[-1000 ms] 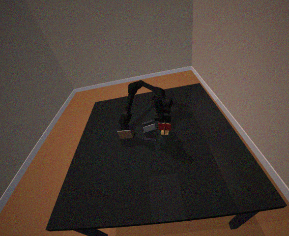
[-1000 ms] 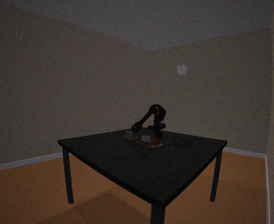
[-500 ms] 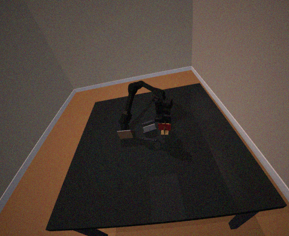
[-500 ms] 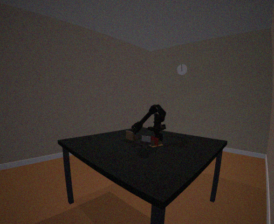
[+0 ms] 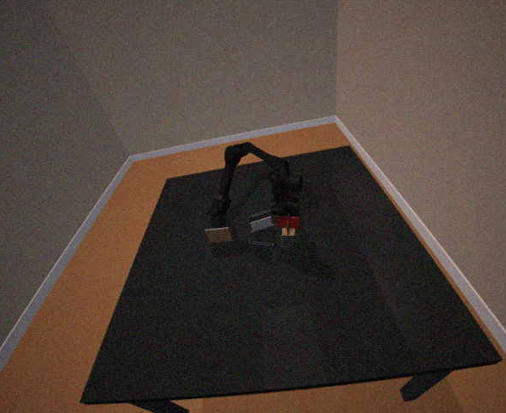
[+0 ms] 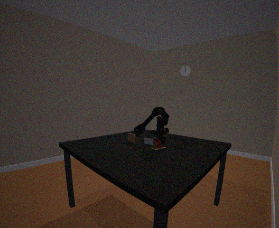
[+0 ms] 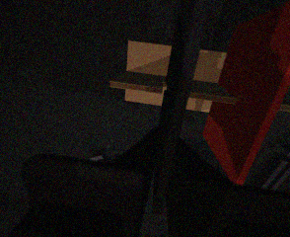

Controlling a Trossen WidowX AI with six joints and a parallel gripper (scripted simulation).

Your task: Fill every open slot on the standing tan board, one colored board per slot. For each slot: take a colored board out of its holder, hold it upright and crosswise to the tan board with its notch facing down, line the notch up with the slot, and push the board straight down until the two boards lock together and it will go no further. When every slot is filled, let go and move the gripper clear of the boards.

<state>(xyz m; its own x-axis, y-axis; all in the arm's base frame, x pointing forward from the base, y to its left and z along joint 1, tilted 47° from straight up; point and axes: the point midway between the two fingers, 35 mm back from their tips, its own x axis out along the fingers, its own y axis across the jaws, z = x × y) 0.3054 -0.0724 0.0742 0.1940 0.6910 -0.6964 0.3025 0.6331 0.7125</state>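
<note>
- The fingers (image 5: 285,206) (image 6: 162,137) are held narrow on a dark board (image 7: 181,54), seen nearly edge-on.
- It is held crosswise over the tan board (image 7: 135,86) (whether it is seated cannot be told).
- The red board (image 5: 283,220) (image 6: 158,143) (image 7: 255,84) is stood beside it, crosswise too.
- A grey board (image 5: 261,224) (image 6: 148,140) is seen nearby on the surface (image 5: 262,320) (image 6: 144,169).
</note>
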